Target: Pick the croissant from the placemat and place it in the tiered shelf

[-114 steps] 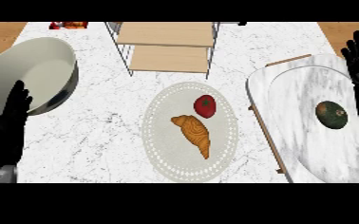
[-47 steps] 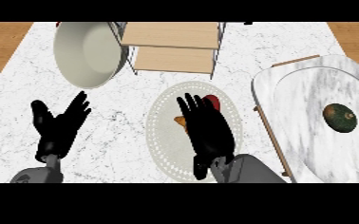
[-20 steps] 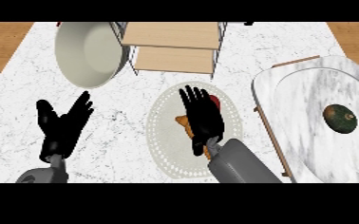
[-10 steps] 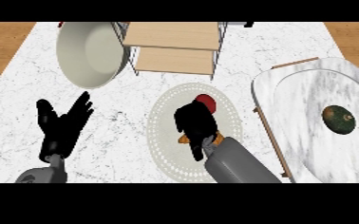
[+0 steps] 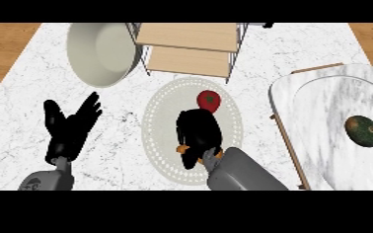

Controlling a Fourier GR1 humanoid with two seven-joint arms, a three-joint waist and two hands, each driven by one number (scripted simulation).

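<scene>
My right hand (image 5: 198, 132) lies over the middle of the round pale placemat (image 5: 163, 128), its fingers curled down round the croissant (image 5: 181, 149). Only small orange-brown parts of the croissant show at the hand's lower left and lower right. A red tomato (image 5: 208, 99) sits on the placemat just beyond the fingers. The tiered shelf (image 5: 191, 49), with two wooden levels in a wire frame, stands at the back centre. My left hand (image 5: 69, 128) rests open at the left above the counter, fingers up.
A large pale bowl (image 5: 102, 53) stands at the back left, beside the shelf. At the right lies a marble board (image 5: 324, 128) with a wooden rim, bearing a dark green avocado (image 5: 360, 129). Bare marble counter (image 5: 116, 143) shows between the hands.
My right hand, already down over the croissant a moment ago, still has its fingers curled round it, hiding it. The left hand has stayed put.
</scene>
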